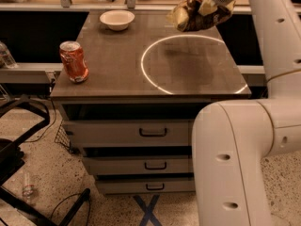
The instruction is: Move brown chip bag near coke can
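The brown chip bag (pixel 197 14), crumpled, dark brown with pale tan parts, hangs in the air above the back right of the table top (pixel 141 51). My gripper (pixel 209 3) is shut on its upper right part and holds it clear of the surface. The coke can (pixel 74 61), red-orange with a silver top, stands upright near the table's front left corner, far to the left of the bag.
A white bowl (pixel 117 19) sits at the back left of the table. A bright light ring (pixel 193 65) marks the right half of the top. My white arm (pixel 263 107) runs down the right side. Drawers (pixel 153 132) lie below the top.
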You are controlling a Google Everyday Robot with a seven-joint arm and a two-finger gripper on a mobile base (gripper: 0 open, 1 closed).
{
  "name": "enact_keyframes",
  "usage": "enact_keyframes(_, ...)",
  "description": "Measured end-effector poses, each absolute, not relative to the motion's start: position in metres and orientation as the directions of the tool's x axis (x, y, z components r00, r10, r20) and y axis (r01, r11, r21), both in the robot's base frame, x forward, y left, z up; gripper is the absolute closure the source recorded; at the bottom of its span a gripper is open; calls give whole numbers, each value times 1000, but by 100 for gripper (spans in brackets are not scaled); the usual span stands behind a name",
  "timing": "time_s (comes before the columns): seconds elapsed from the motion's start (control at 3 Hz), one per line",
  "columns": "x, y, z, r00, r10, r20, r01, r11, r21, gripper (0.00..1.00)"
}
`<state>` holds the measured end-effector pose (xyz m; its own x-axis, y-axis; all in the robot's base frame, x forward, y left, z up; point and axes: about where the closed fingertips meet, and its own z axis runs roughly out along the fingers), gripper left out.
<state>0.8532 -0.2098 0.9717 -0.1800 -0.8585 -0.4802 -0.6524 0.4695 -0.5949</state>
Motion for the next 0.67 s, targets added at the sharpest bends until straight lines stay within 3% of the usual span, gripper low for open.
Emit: enact_keyframes(0.67,784,-229,1020,-175,-869,-463,-709,437,-553,100)
